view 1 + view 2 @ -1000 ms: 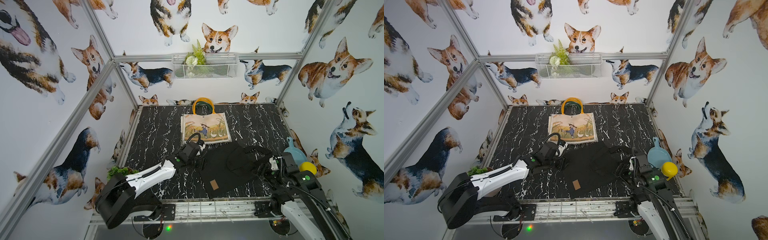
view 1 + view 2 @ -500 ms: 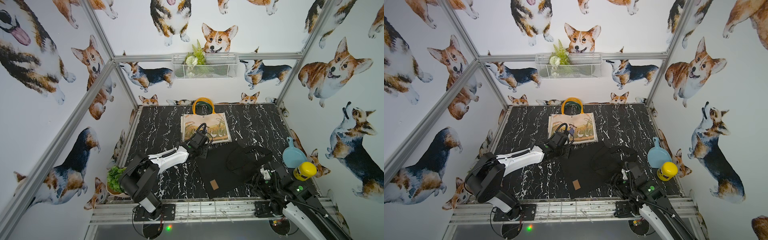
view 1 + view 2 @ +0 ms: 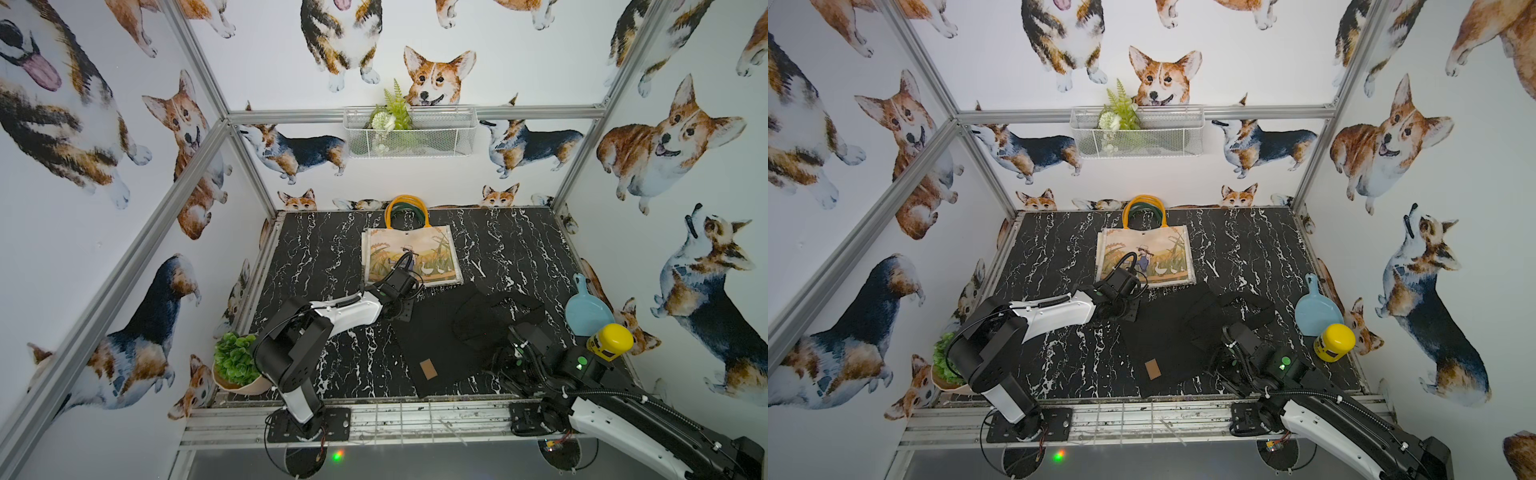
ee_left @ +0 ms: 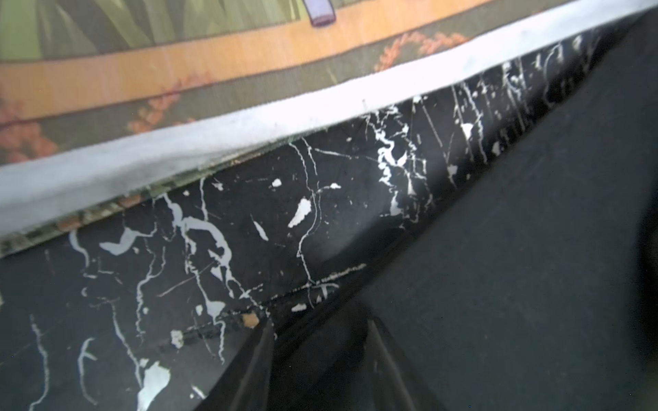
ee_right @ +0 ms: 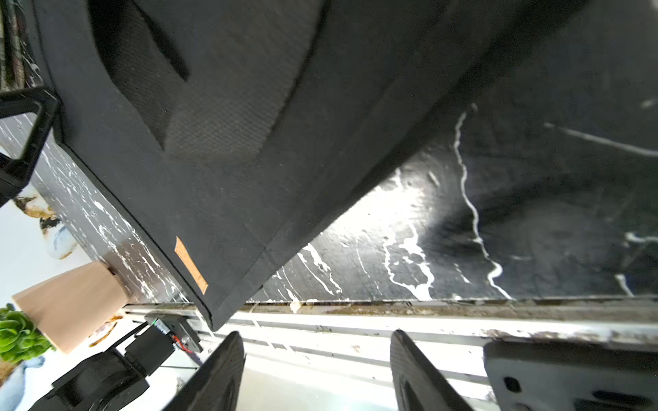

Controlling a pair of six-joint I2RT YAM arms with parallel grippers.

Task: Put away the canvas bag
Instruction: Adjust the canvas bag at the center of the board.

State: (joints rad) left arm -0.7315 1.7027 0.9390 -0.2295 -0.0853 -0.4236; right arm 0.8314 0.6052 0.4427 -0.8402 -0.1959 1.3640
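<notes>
The black canvas bag [image 3: 440, 345] [image 3: 1167, 340] lies flat at the table's front middle, with its tan label [image 3: 428, 369] [image 5: 190, 265] facing up and its handles crumpled on top. My left gripper [image 3: 401, 305] [image 3: 1127, 309] [image 4: 320, 327] is low at the bag's far-left corner. Its fingers stand apart astride the bag's edge [image 4: 516, 249]. My right gripper [image 3: 500, 368] [image 5: 317, 338] hangs open over the table's front part, just off the bag's front right, with nothing between its fingers.
A printed tote [image 3: 411, 253] [image 4: 178, 71] with yellow handles lies just behind the black bag. A potted plant [image 3: 237, 365] stands front left. A blue dustpan [image 3: 588, 309] and a yellow-capped bottle [image 3: 609, 343] sit right. A wire basket [image 3: 409, 131] hangs on the back wall.
My right arm has drawn back from the bag's right side toward the front edge. The left arm's elbow has risen, and its gripper has shifted down and farther away at the bag's far-left corner.
</notes>
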